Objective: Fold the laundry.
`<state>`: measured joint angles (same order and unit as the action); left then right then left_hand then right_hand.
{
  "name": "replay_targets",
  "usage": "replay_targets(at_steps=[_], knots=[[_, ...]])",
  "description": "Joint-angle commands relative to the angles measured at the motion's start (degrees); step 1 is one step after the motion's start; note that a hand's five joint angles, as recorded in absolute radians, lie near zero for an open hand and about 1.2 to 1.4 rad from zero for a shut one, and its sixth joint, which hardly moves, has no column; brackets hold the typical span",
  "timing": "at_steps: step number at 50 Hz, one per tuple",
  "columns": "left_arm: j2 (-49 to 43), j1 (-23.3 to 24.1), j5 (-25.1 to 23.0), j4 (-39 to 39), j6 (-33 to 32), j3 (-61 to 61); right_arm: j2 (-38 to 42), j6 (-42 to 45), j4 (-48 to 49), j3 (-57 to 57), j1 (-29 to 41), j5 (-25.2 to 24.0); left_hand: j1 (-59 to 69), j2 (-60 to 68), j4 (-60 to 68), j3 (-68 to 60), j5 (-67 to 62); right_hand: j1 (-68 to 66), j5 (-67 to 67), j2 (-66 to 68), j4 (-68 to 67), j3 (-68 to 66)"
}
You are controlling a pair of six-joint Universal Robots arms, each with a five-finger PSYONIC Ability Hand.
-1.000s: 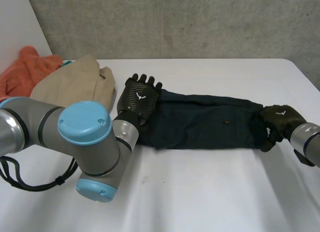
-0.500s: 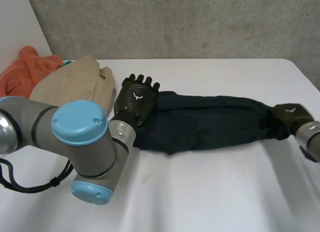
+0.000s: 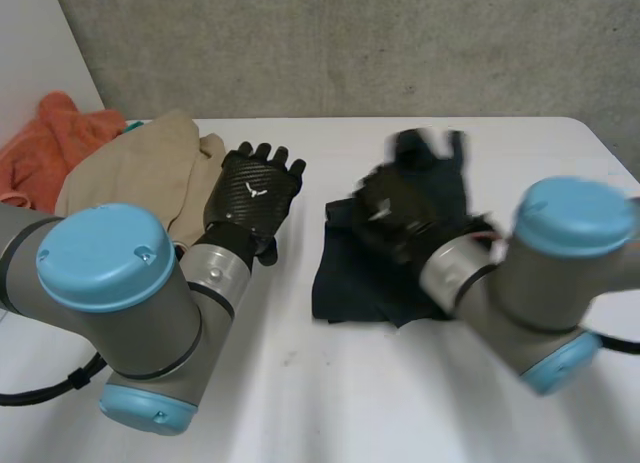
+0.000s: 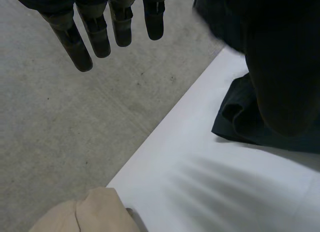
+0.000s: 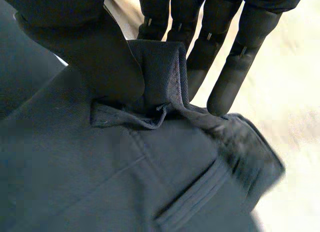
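Partly folded dark garment [image 3: 345, 283], edge pinched

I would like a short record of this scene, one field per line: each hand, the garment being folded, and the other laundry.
left hand: open, fingers straight, raised beside the dark garment, apart from it
right hand: shut on the dark garment, an edge pinched between thumb and fingers
dark garment: partly flat on the white table, one end lifted and being folded over
other laundry: beige garment at the table's left; orange cloth beyond it
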<state>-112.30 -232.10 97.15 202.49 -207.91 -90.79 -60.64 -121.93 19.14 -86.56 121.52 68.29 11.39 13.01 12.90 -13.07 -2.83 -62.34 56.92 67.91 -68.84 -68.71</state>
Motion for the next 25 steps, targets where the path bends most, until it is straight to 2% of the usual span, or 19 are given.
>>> replay_targets(at_steps=[1, 2, 3, 7, 8, 11, 12, 16, 19, 21, 25], knots=[[0.4, -1.0, 0.0, 0.3, 0.0, 1.1, 3.6, 0.7, -0.2, 0.4, 3.8, -4.0, 0.5, -1.1, -1.0, 1.2, 0.9, 29.0, -33.6, -34.6, 35.5, 35.4], [0.4, -1.2, 0.0, 0.4, 0.0, 1.3, 3.3, -0.1, -0.2, 0.4, 3.8, -4.0, 0.5, -1.1, -1.0, 1.2, 0.9, 44.5, -49.1, -50.1, 51.0, 50.9], [0.4, -1.3, 0.0, 0.4, 0.0, 1.6, 3.1, -1.2, -0.2, 0.3, 3.8, -3.9, 0.5, -1.1, -1.0, 1.2, 0.9, 52.3, -56.9, -57.9, 58.8, 58.7], [0.1, -1.5, -0.1, 0.4, 0.0, 4.3, -1.5, -12.2, -0.2, 0.3, 2.2, -2.6, 0.7, -0.9, -0.8, 1.0, 0.8, 52.3, -56.9, -57.9, 58.8, 58.7], [-0.2, -1.5, -0.2, 0.4, 0.0, 5.1, -4.5, -19.6, -0.2, 0.0, 0.0, -2.2, 0.7, -0.9, -0.8, 1.0, 0.8, 52.3, -56.9, -57.9, 58.8, 58.7], [-1.2, -1.3, -0.3, 0.4, 0.8, 9.1, -8.3, -32.6, -0.2, -0.3, -3.6, -1.6, 0.7, -0.9, -0.8, 1.0, 0.8, 52.3, -56.9, -57.9, 58.8, 58.7], [-1.7, -1.2, -0.4, 0.4, 1.4, 10.3, -9.7, -40.1, -0.5, 0.2, -5.4, -1.2, 0.7, -0.9, -0.8, 1.0, 0.8, 52.3, -56.9, -57.9, 58.8, 58.7], [-6.2, -0.5, -1.2, -0.1, 4.7, 17.1, -11.7, -53.6, -4.9, 1.8, -10.5, 0.3, 0.8, -0.8, -0.7, 0.8, 0.6, 52.3, -56.9, -57.9, 58.8, 58.7], [-10.5, 1.1, -3.6, -1.7, 6.7, 23.2, -11.2, -55.6, -9.6, 3.9, -13.3, 0.9, 1.9, 0.2, 0.3, -0.2, -0.4, 52.3, -56.9, -57.9, 58.8, 58.7], [-14.2, 2.4, -6.2, -5.0, 7.7, 27.5, -9.1, -55.0, -14.5, 6.2, -15.2, 0.9, 2.7, 1.1, 1.2, -1.0, -1.3, 52.3, -56.9, -57.9, 58.8, 58.7], [-20.8, 3.6, -8.2, -12.8, 9.3, 35.0, -3.3, -52.9, -21.4, 11.3, -15.3, 1.0, 2.9, 1.2, 1.3, -1.2, -1.4, 52.3, -56.9, -57.9, 58.8, 58.7]])
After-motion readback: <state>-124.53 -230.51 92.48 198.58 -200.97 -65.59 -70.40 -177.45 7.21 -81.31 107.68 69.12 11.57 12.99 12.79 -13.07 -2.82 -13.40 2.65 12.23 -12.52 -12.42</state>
